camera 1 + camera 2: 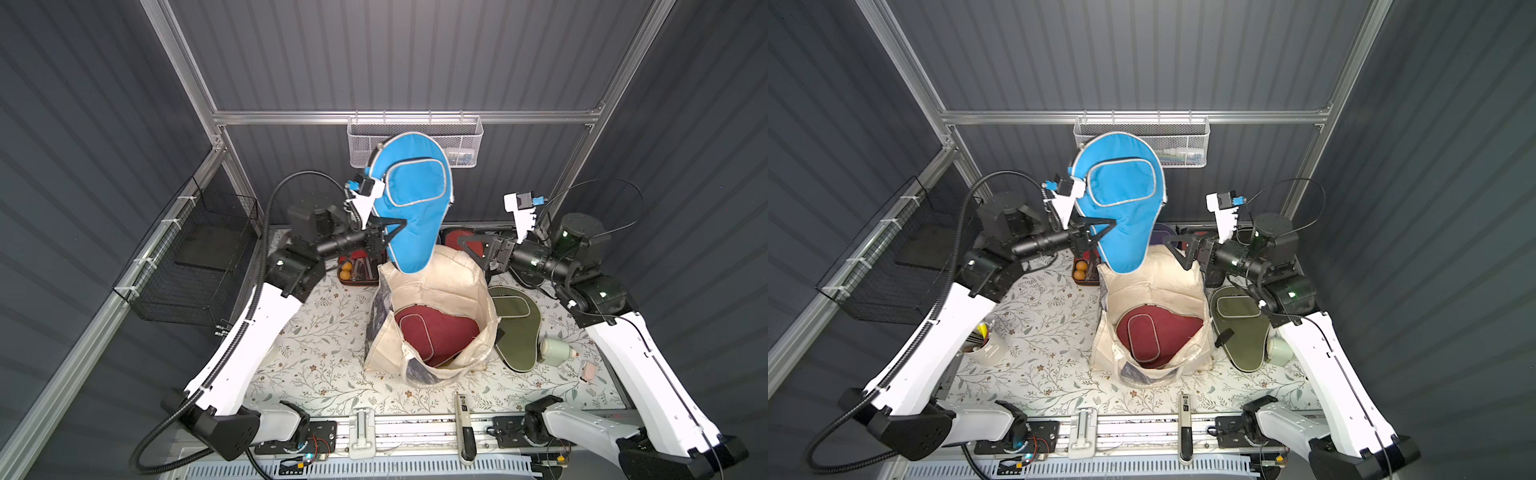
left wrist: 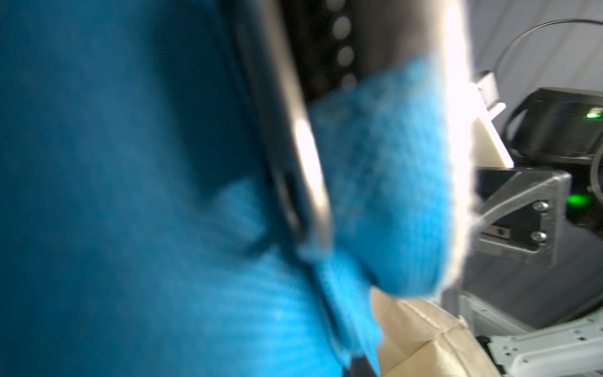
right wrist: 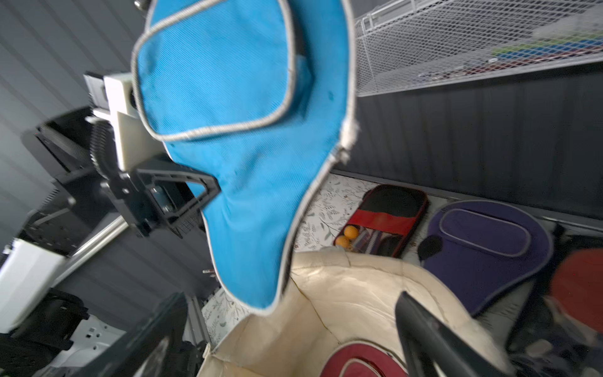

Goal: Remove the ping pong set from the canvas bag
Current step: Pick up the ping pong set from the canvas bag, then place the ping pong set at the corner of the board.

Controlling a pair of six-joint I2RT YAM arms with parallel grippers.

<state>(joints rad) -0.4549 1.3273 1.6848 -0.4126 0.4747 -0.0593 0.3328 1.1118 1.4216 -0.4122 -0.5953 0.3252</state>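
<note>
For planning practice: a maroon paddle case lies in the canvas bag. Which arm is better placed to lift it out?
Right: right jaws stand open near the canvas bag; left jaws grip the blue paddle case.

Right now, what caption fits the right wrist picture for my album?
Left gripper holds the blue paddle case above the canvas bag.
</note>
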